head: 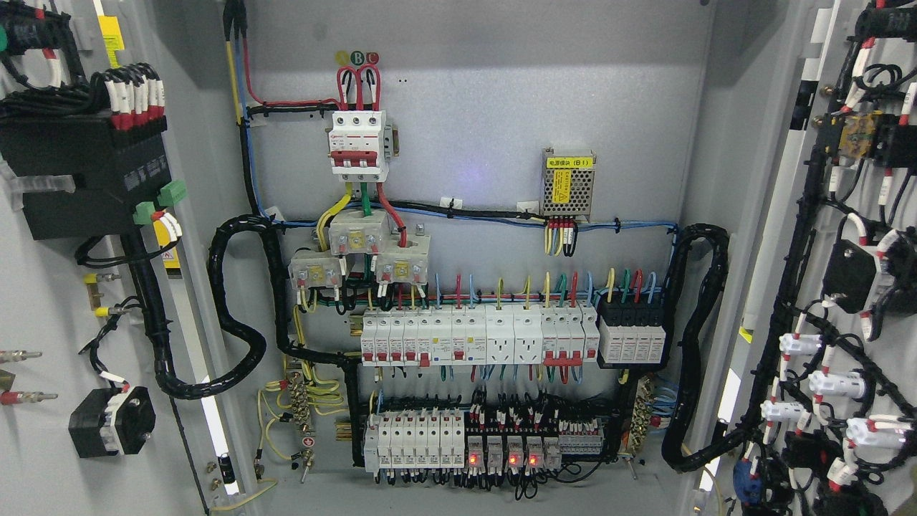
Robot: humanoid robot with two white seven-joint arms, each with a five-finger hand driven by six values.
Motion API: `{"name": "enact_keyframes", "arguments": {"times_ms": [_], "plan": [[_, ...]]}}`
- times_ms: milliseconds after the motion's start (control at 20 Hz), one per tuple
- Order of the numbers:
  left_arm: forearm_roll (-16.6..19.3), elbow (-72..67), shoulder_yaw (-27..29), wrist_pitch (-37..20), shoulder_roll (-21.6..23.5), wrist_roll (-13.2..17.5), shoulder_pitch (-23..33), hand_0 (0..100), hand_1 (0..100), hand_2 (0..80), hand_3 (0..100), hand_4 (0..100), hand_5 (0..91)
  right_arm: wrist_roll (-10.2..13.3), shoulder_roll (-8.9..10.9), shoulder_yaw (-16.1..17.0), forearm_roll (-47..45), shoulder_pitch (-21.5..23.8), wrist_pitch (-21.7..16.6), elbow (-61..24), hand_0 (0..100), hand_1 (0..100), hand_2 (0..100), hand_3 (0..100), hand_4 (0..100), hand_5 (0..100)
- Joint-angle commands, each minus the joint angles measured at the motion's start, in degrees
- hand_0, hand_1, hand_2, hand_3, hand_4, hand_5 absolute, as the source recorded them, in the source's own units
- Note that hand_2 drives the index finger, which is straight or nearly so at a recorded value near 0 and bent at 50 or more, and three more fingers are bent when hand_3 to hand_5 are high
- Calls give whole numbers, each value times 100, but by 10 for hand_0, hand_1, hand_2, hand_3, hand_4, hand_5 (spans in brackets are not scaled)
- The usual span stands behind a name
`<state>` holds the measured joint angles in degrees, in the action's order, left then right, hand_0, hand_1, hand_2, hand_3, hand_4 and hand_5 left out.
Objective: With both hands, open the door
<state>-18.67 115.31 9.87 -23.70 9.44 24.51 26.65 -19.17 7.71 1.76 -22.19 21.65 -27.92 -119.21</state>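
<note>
Doors: you have both swung wide, with their inner faces turned to the camera. The left door (43,301) fills the left edge, nearest to you; the right door (845,287) fills the right edge. No robot hand or arm shows in the head view, so I cannot tell you how the fingers stand or whether they hold anything.

On the left door you will see a black box (86,172) high up with red-and-white wire ends above it and two green plugs (161,202) at its right side. A smaller black block (111,421) sits near the bottom. A black loom (236,315) runs from that door into the cabinet in a loop.

On the right door, black cable bundles carry white lamp bodies (834,383) with red collars, stepped down toward the lower right. A yellow-faced part (857,133) sits near the top.

Farther in, on the grey back panel (487,107), the bottom row holds white breakers (412,438) at the left and small relays (512,453) to their right; three relays show red lights. Above that runs a longer breaker row (476,337) with a black module (633,333) at its right end. Above the row's left part sit three clear-cased blocks (358,251). Farthest up stands the main breaker (358,147) with red loops on top, and to its right a meshed supply (567,183) with a yellow label. A second black loom (691,344) curves down the right side of the panel.
</note>
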Motion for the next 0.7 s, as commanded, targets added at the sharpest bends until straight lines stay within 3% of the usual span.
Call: {"name": "enact_keyframes", "arguments": {"times_ms": [0, 200, 400, 651], "plan": [[-576, 106, 805, -3, -162, 9, 25, 120, 556, 0, 0, 0, 0, 10, 38, 325, -31, -21, -12, -59, 0, 500, 40, 0, 0, 0], [-629, 115, 963, -21, -153, 18, 42, 120, 556, 0, 0, 0, 0, 10, 38, 290, -31, -196, 14, -68, 0, 500, 40, 0, 0, 0], [-988, 106, 1218, -3, -144, 18, 42, 120, 556, 0, 0, 0, 0, 10, 178, 211, -22, -372, 278, -68, 0, 500, 40, 0, 0, 0], [-1270, 36, 1499, 41, -100, 62, 60, 120, 556, 0, 0, 0, 0, 10, 170, 228, -22, -566, 208, -68, 0, 500, 40, 0, 0, 0]]}}
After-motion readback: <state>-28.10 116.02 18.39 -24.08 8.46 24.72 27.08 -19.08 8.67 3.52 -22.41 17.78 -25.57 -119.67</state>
